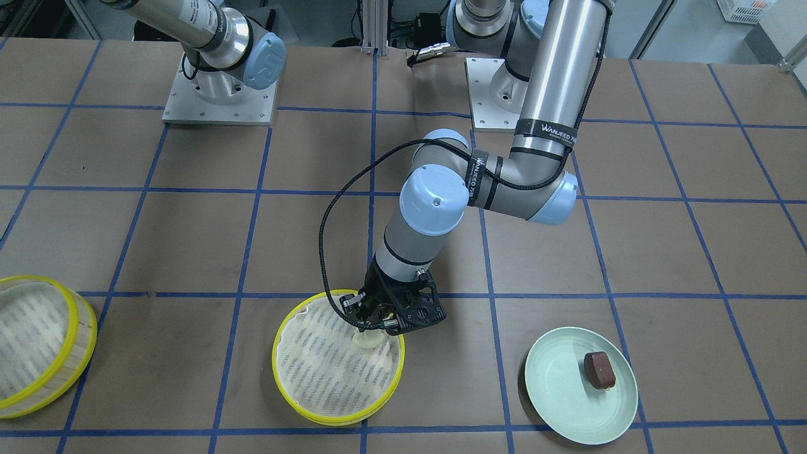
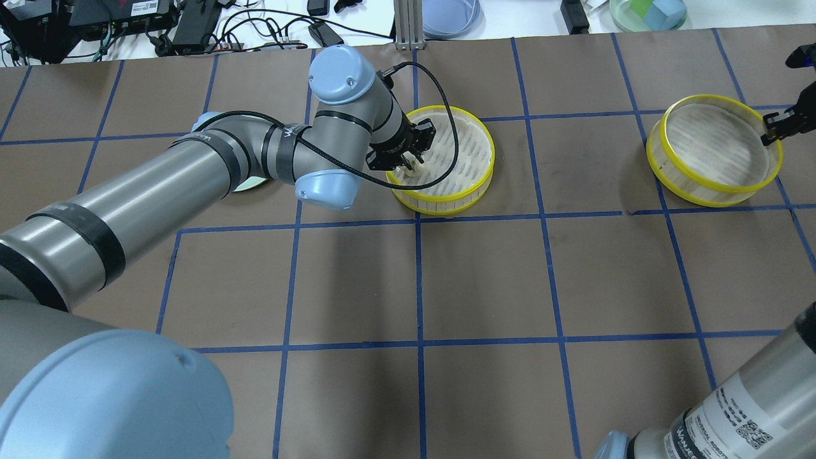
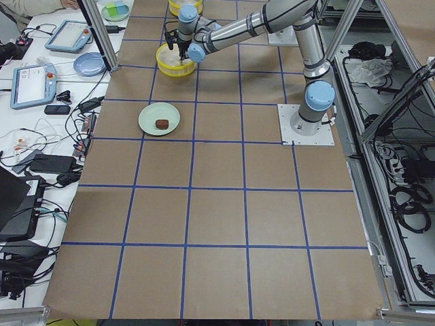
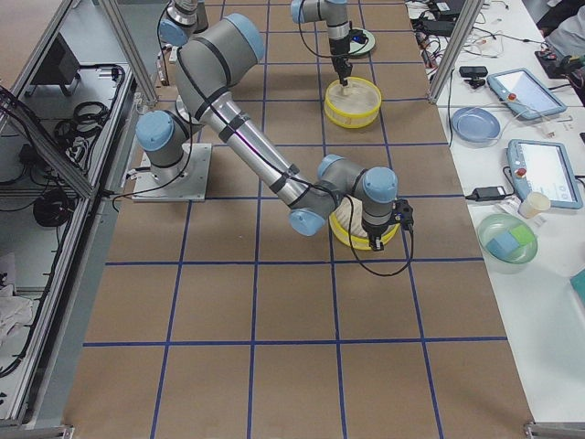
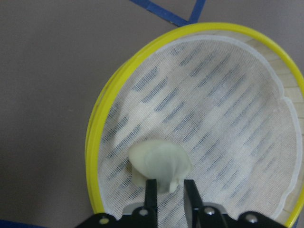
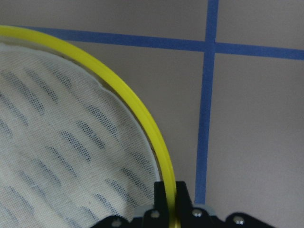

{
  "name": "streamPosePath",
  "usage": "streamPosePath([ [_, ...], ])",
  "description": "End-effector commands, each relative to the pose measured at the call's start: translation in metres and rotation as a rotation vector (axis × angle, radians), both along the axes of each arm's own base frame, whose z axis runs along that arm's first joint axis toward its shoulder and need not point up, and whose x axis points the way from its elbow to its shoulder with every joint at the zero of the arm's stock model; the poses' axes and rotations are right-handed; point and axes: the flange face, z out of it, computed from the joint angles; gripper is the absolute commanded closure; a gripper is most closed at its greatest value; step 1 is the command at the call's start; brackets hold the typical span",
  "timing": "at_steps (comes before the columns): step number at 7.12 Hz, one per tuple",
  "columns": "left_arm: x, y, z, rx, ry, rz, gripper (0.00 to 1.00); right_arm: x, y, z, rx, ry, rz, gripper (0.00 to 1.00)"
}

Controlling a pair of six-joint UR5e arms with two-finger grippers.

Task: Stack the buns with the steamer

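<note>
Cream bun [image 5: 159, 164] is at the narrow-set, opening fingers of the left gripper [image 5: 169, 187], lower centre of the wrist view. It is on or just above the centre tray [image 5: 92, 142] liner, near the left rim. The right gripper [image 6: 170, 190] clamps the rim of the other tray [image 6: 137, 114]. Brown bun [image 1: 599, 369] lies on the green plate [image 1: 555, 384].

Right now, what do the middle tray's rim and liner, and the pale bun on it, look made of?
Rim: bright yellow, smooth, slightly glossy, likely plastic. Liner: white matt mesh with a visible weave and grey stripes, probably fabric or silicone. Pale bun: cream, smooth, faintly shiny with moulded folds, seemingly a rubber or plastic replica, though unconfirmed.
</note>
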Motion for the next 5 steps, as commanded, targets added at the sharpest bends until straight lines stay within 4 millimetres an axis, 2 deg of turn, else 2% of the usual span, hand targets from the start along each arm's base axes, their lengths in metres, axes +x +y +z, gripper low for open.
streamPosePath([
  [1, -0.001, -0.002, 0.002, -0.006, 0.002, -0.009, 0.00, 0.022, 0.008, 0.041, 0.034, -0.004, -0.063, 1.00],
  [2, 0.005, -0.004, 0.023, -0.038, 0.004, -0.005, 0.00, 0.038, 0.004, 0.047, 0.032, -0.002, -0.049, 1.00],
  [3, 0.038, -0.014, 0.041, -0.046, -0.029, 0.017, 0.00, 0.058, 0.000, 0.052, 0.033, 0.002, -0.061, 1.00],
  [4, 0.083, -0.029, 0.052, -0.057, -0.060, -0.007, 0.00, 0.090, -0.006, 0.070, 0.025, 0.040, -0.045, 1.00],
  [5, 0.119, -0.032, 0.057, -0.043, -0.148, -0.073, 0.00, 0.125, -0.013, 0.083, 0.011, 0.042, -0.068, 1.00],
])
